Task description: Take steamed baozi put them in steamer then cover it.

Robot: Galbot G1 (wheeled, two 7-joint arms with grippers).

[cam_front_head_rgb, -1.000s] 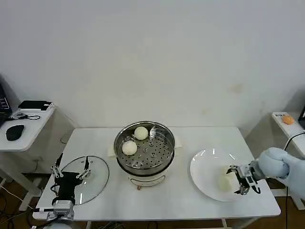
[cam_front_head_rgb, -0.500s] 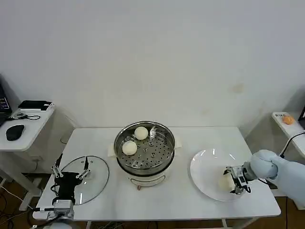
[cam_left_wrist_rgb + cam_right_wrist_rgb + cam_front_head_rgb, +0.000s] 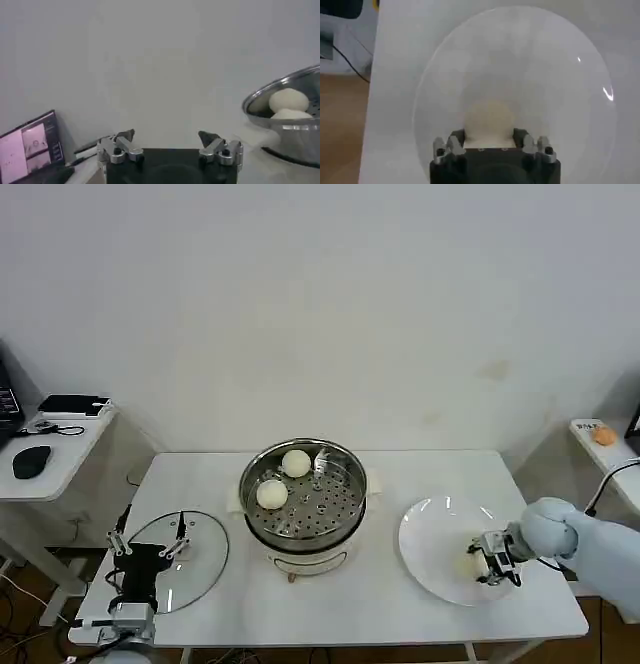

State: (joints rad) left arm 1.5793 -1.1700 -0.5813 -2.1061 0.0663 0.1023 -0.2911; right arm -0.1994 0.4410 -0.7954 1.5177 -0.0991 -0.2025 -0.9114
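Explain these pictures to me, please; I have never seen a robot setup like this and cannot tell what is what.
This is a two-armed robot at a white table. The wide picture comes from a camera on its head, looking down; the other two come from cameras on its wrists.

In the middle stands a shiny steamer with two white baozi in it. A glass cover lies flat on the table at the robot's left, with the left pincer open above it, idle.

At the robot's right is a white plate with one more baozi on it. The right pincer is down at that bun, its fingers set either side of it. Whether they already squeeze it cannot be made out.
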